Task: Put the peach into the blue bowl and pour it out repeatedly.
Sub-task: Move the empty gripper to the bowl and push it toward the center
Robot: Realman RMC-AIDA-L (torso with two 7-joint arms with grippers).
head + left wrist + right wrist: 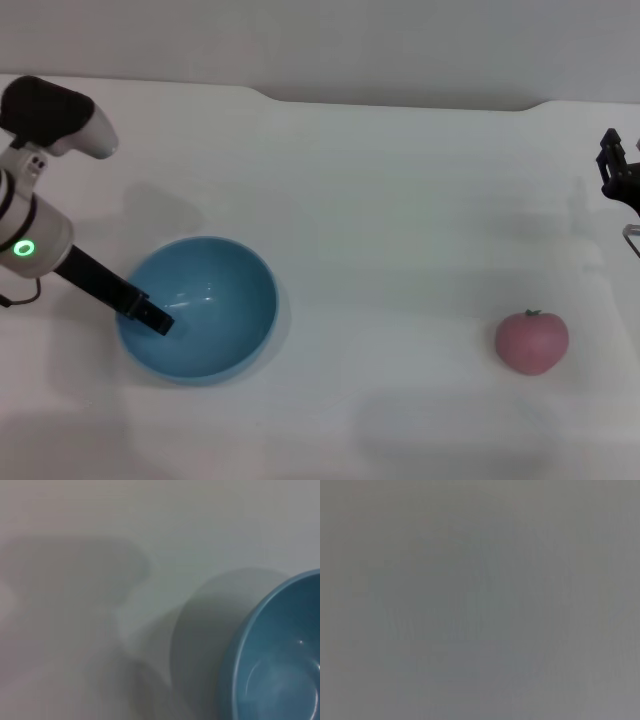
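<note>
The blue bowl (205, 305) stands upright and empty on the white table at the left of the head view. Part of its rim and glossy inside also shows in the left wrist view as the blue bowl (280, 665). My left gripper (150, 315) reaches in from the left and is part open at the bowl's left rim, with one dark finger inside the wall. The peach (532, 341) lies on the table at the right, far from the bowl. My right gripper (618, 172) hangs at the far right edge, behind and above the peach, apart from it.
The white table (380, 200) runs back to a pale wall, its far edge stepped near the middle. The right wrist view shows only a plain grey surface.
</note>
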